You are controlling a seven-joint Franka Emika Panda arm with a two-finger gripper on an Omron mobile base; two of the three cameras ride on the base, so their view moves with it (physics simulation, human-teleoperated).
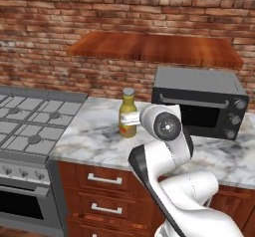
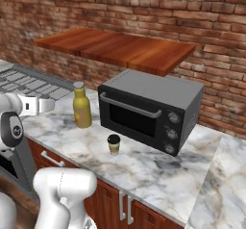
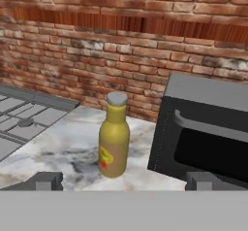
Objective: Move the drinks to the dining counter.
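The yellow bottle (image 1: 128,113) stands upright on the marble worktop (image 1: 94,136) along the brick wall (image 1: 124,17), between the stove (image 1: 30,126) and the microwave (image 1: 199,101). It has a grey cap and a red mark low on its side. In the right base view the bottle (image 2: 81,106) is just beside the microwave's (image 2: 149,110) left front corner, apart from it.

A small tan cup (image 2: 113,144) with a black lid stands upright on the worktop (image 2: 153,170) in front of the microwave door, nearer the front edge than the bottle and well apart from it.

The tool (image 3: 124,179) is open wide and holds nothing. In the hand view its two fingertips (image 3: 48,180) stand far apart at the bottom, with the bottle (image 3: 114,137) centred between them and farther off; no contact. The tool faces the wall at about bottle height. In the left base view the tool partly covers the bottle's middle.

A wooden shelf (image 1: 154,48) hangs on the wall above the worktop. Red-brown drawers (image 1: 104,191) sit below the worktop.
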